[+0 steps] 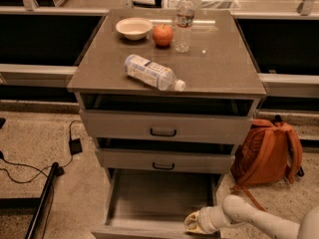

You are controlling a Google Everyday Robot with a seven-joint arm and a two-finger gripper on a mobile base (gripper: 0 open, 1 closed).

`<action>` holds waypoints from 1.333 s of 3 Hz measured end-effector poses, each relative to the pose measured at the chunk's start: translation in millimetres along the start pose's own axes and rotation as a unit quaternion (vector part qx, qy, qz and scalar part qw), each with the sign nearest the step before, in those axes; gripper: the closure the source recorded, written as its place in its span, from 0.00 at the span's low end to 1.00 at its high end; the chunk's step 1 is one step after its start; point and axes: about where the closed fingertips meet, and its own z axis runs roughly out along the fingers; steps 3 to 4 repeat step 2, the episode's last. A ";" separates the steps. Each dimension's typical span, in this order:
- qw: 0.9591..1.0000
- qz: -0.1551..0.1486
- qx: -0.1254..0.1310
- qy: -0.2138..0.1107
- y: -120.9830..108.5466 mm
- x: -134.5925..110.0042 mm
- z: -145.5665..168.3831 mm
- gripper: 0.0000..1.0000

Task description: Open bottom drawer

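The bottom drawer [159, 198] of the grey cabinet is pulled far out, and its grey box interior shows empty. Its front panel lies along the lower edge of the view, so the handle is out of sight. My gripper [195, 224] sits at the drawer's front right corner, at the end of the white arm [259, 222] that comes in from the lower right. Above are the middle drawer [164, 161] and the top drawer [164, 127], each with a dark pull handle and each standing out a little.
On the cabinet top [219, 63] are a lying water bottle [152, 72], an upright bottle [183, 21], an apple [162, 35] and a white bowl [133, 28]. An orange backpack [266, 151] leans at the right. Black cables [30, 171] lie on the floor at the left.
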 end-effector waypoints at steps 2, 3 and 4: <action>0.995 -0.058 0.057 -0.049 -3.1 -33.8 -32.0 0.87; 0.995 -0.058 0.057 -0.049 -3.1 -33.8 -32.0 0.87; 0.995 -0.058 0.057 -0.049 -3.1 -33.8 -32.0 0.87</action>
